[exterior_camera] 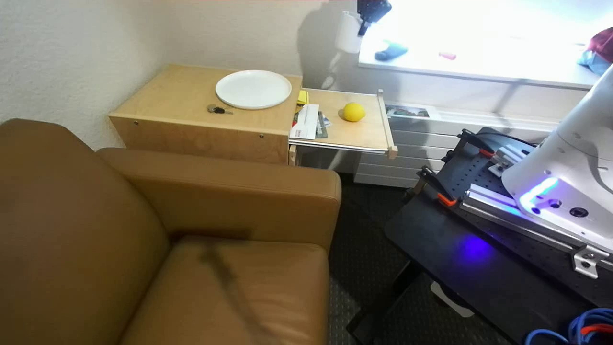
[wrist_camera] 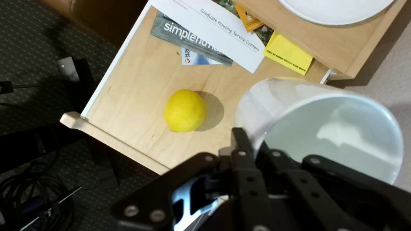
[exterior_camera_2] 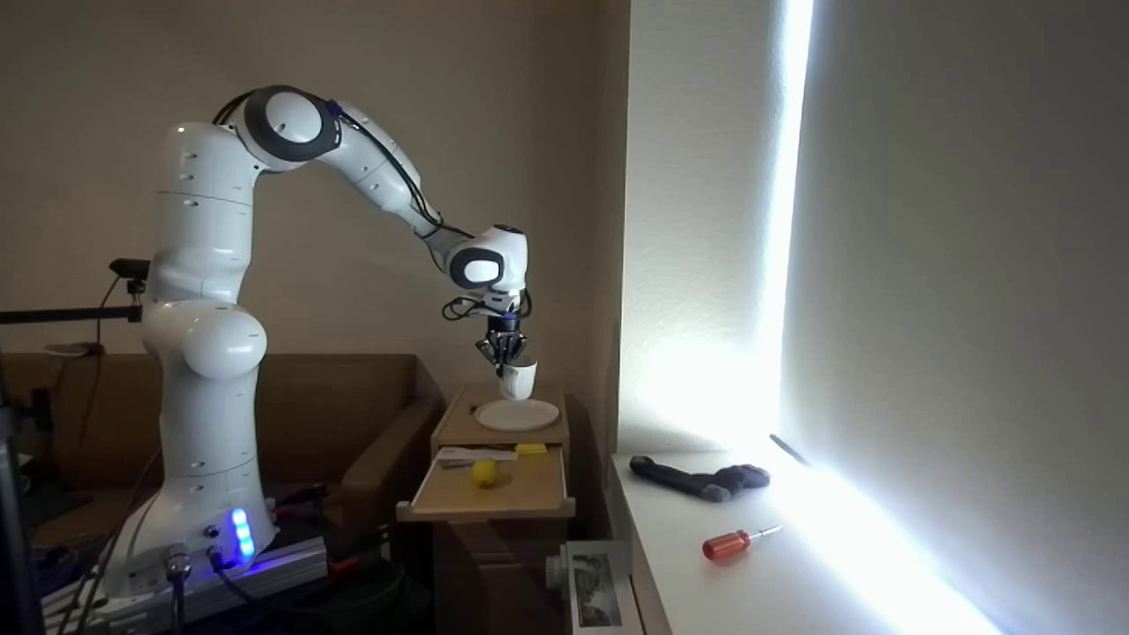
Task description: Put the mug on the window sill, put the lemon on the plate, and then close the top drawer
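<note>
Up in the air, higher than the open top drawer (wrist_camera: 135, 80), you have the white mug (wrist_camera: 321, 128) pinched tight in your jaws by one side. It looks hard and smooth, and I think it is not too heavy. Because you hold it off to one side, it may swing or slip, and it could chip if you bump it. Its thin edge or a handle is a good place to hold, with a firm squeeze and no jerks; set it down flat. The lemon (wrist_camera: 185, 110) is probably light and a bit squishy, and quick to roll, so grab it around its fat middle when you take it to the plate (exterior_camera: 254, 89).

In the wrist view, nearly all of the mug lies to the right of the jaw tips, with its open top facing up. I cannot tell if the tips bite on the edge or on a handle, since they hide that spot. The mug seems to touch nothing but the jaws, and it is not yet on the window sill (exterior_camera_2: 670, 564), where it goes. The lemon sits in the drawer, lower than the jaws and off to their left in the wrist view.
</note>
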